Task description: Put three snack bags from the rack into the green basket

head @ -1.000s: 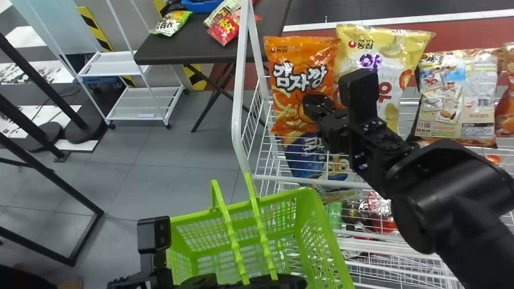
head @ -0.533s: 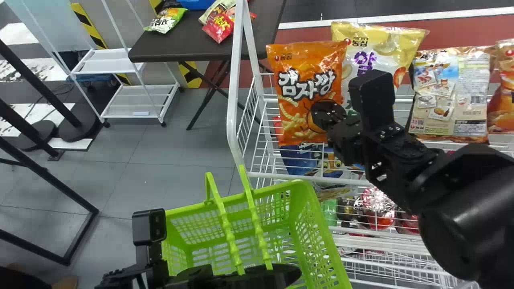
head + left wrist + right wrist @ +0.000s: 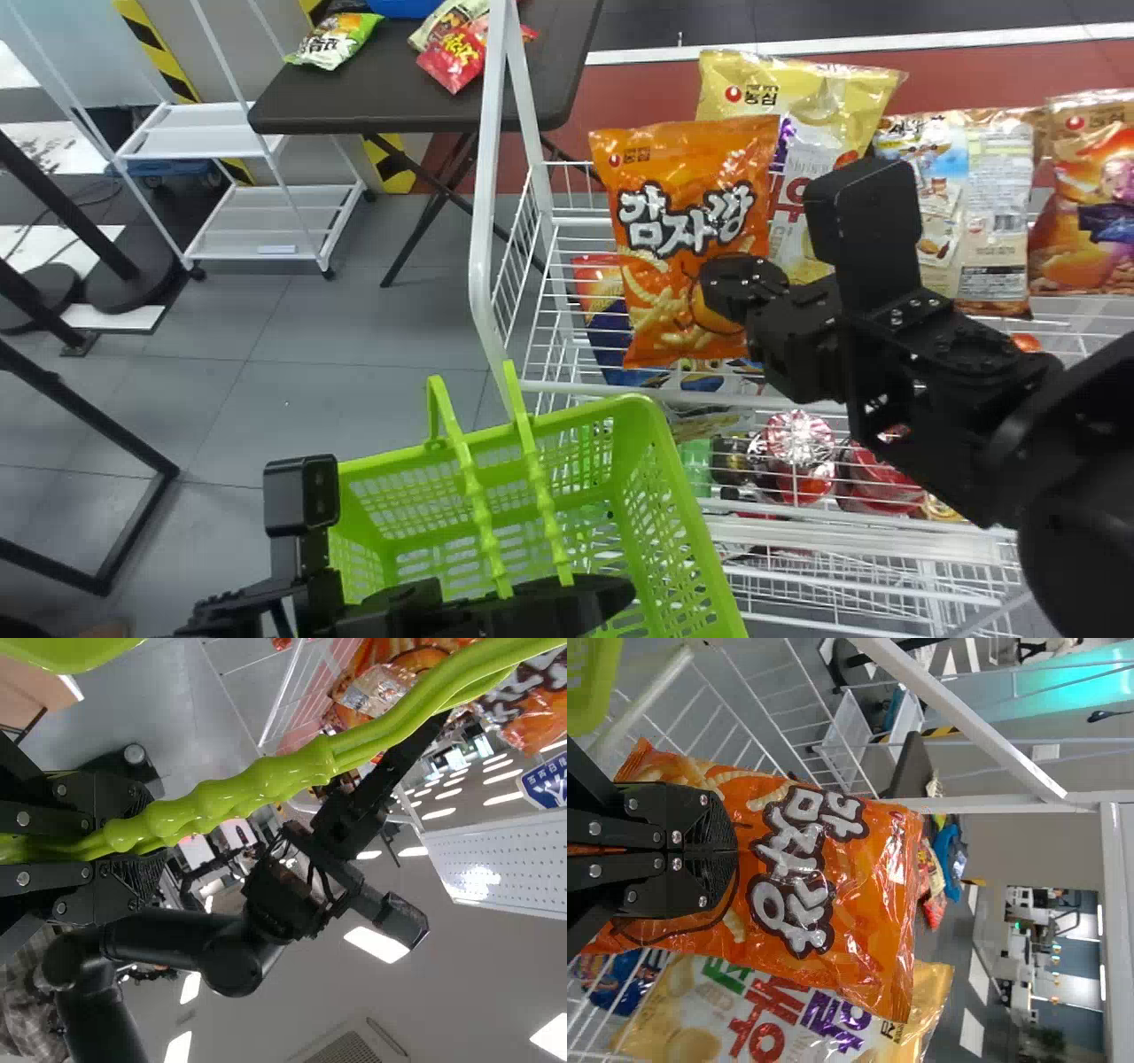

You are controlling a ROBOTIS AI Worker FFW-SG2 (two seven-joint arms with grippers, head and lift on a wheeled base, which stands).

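- The right pincer [image 3: 731, 285] is beyond the green basket [image 3: 700, 532], toward the basket's right side and well apart from it.
- Its two fingers are pressed together on the orange snack bag [image 3: 682, 186], clamped on a part of the bag's lower front. In the right wrist view, most of the bag spreads past the fingertips, with the printed face toward the camera, and it sticks out to both sides of the pincer.
- That bag hangs nearly upright, slightly tilted, beyond the green basket and short of the yellow snack bag [image 3: 753, 71]. The two overlap in the head view; whether they touch, I cannot tell.
- The left pincer [image 3: 554, 607] is at the near side of the green basket, its fingers clamped on the basket's green handles [image 3: 483, 505], which run together between them in the left wrist view.
- The white wire rack [image 3: 483, 230] stands beyond the green basket and to its right. The yellow bag, a tan snack bag [image 3: 992, 204] and a red-orange snack bag [image 3: 1076, 257] stand in a row along it, going rightward.
- Farther beyond the green basket, to the left, is a dark bench [image 3: 354, 102] with small packets [image 3: 332, 42] on it. A white shelf cart [image 3: 252, 221] stands left of that bench.
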